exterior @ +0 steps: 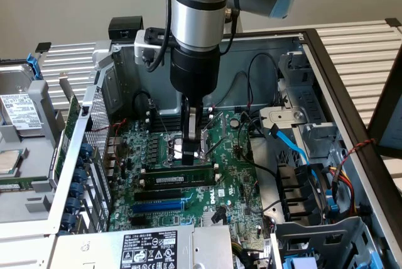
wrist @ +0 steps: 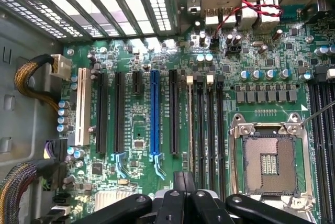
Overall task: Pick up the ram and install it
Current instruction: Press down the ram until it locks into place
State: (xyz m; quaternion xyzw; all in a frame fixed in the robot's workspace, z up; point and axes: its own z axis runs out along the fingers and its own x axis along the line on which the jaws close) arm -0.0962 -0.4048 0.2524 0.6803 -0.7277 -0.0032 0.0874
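Ram location: the ram (exterior: 179,175) sits on its long edge in a black slot on the motherboard (exterior: 235,162), inside the open case (exterior: 326,61). In the exterior view its labelled face is towards the camera. The blue slot (exterior: 160,206) runs parallel to it, two rows nearer the camera. Whether the ram is fully seated cannot be told.
Claw state: the claw (exterior: 191,154) is pressed together and pinches nothing. It points straight down at the ram's top edge, just past mid-length towards the exterior view's right. Whether it touches the edge cannot be told.
Surroundings: the CPU socket (wrist: 270,158) lies just behind the claw, and loose cables (exterior: 251,80) hang near the arm.
Weight: judged light.
Stiffness: judged stiff along its length. It is thin, so it is likely to flex or crack if twisted.
Surface: the flat faces are judged smooth and the label slick, so a shallow pinch may slip.
Fragility: judged high, since the small chips and the board edge tolerate little side load.
Hold point: take the two flat faces near the middle of the top edge, with the pads clear of the chips.
Load direction: apply force straight down along the slot, because a skewed push is likely to bind.
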